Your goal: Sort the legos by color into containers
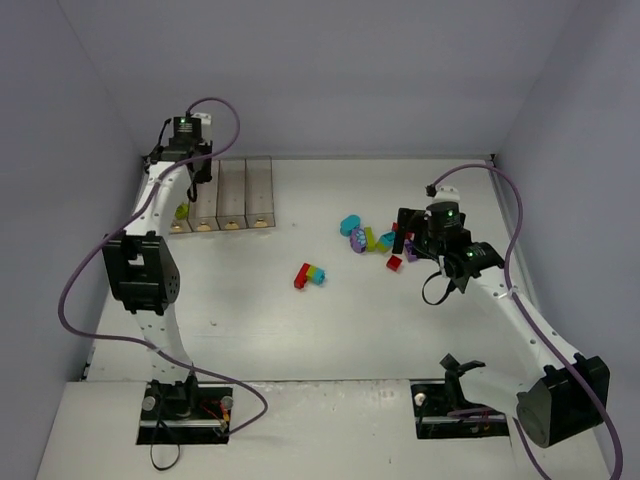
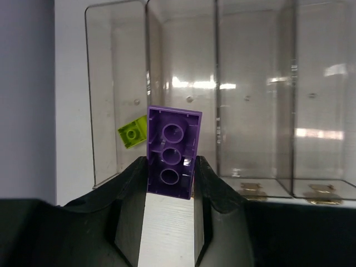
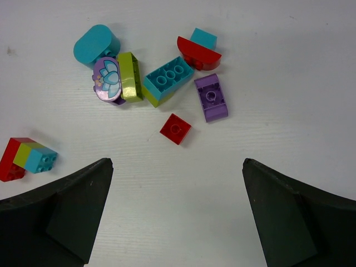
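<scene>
Nearest, the right gripper [image 3: 177, 172] hangs wide open over the loose legos [image 3: 167, 80] on the table [image 3: 289, 89], apparently poised to pick one, while farther back the left gripper [image 2: 169, 173] pinches a purple brick [image 2: 172, 142] upright before the containers [image 2: 256, 111], probably bound for a bin other than the leftmost, which holds a lime brick [image 2: 132, 132].

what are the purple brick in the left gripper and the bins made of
Purple brick: looks like hard moulded plastic, smooth, slightly glossy; crisp round tubes underneath. Bins: clear rigid plastic, probably acrylic; see-through walls with bright glare streaks.
</scene>
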### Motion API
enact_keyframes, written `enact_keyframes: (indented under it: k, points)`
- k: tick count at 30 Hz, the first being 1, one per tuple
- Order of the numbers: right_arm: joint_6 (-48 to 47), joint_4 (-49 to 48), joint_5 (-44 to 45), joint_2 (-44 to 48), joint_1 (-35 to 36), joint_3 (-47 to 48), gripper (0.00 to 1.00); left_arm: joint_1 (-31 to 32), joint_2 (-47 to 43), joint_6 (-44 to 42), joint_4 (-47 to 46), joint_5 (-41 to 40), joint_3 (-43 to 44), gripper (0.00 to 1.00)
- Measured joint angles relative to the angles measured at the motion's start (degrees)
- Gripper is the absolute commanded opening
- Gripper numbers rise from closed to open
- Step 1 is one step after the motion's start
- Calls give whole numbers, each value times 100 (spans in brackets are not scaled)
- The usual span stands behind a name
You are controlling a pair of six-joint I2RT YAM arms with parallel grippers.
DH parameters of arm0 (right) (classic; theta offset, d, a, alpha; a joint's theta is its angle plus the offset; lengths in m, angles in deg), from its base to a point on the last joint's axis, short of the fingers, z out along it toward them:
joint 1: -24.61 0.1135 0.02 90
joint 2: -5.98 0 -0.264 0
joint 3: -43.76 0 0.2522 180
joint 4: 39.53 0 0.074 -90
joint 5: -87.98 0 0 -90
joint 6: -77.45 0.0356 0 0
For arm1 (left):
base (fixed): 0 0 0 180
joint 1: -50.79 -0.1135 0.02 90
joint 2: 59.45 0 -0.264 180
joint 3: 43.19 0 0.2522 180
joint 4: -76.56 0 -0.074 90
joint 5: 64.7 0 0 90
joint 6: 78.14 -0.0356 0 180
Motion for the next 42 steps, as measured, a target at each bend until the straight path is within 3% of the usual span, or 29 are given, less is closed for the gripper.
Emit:
enact_keyframes:
  k: [7,15,24,28,42]
  points:
    - [17,-4,0,-114,0,0,100,-474,933,208,262,101,332,20]
    - [15,-39,264,-168,0,0,99,-466,1596,413,520,284,817,51]
    - [2,-166,595,-894,-68,-9,76,-466,1528,662,501,293,811,71]
    - [-9,-354,590,-1353,-160,-11,59,-426,1200,866,494,354,496,74]
    - [-240,-1307,118,-2758,-944,-22,55,422,-1244,1711,341,1106,-1370,74]
